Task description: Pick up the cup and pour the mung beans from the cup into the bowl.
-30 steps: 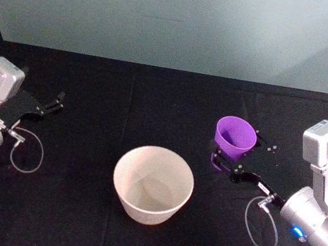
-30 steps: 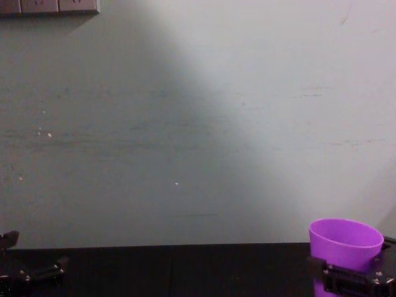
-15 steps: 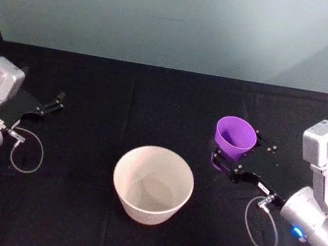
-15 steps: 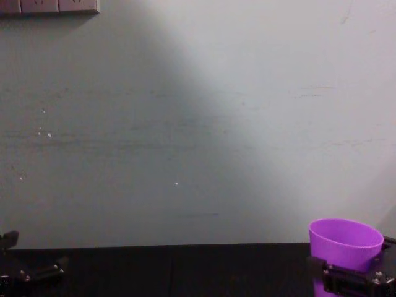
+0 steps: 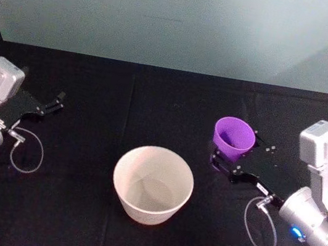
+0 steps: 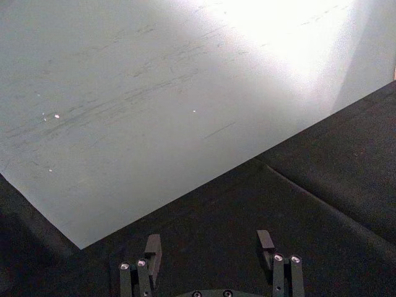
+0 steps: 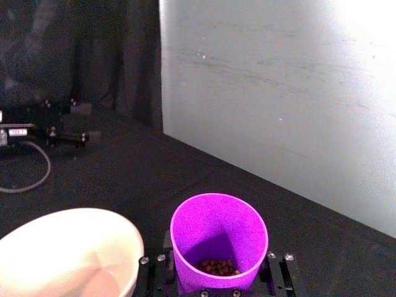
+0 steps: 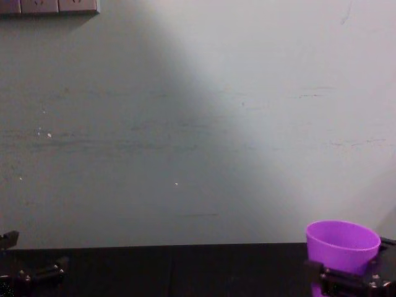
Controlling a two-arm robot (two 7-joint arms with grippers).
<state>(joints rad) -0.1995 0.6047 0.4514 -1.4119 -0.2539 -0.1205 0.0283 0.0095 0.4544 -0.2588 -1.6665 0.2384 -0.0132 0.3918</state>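
Noted right gripper (image 5: 235, 148) fingers (image 7: 279, 275) pinching cup (image 7: 218, 238) low on both sides, spread only to its width. Found cup upright, axis near vertical, mouth up, beans (image 7: 218, 267) at its bottom, near bowl (image 5: 153, 184), to its right and slightly farther back. Logged right forearm low over table (image 5: 123, 104), reaching inward; left gripper (image 6: 210, 250) idle at left edge, fingers spread, empty.

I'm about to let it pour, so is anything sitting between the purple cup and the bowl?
Nothing visible. The right gripper holds the cup, and bare black cloth separates it from the bowl on its left, nearer the robot. The left gripper sits open, far left.
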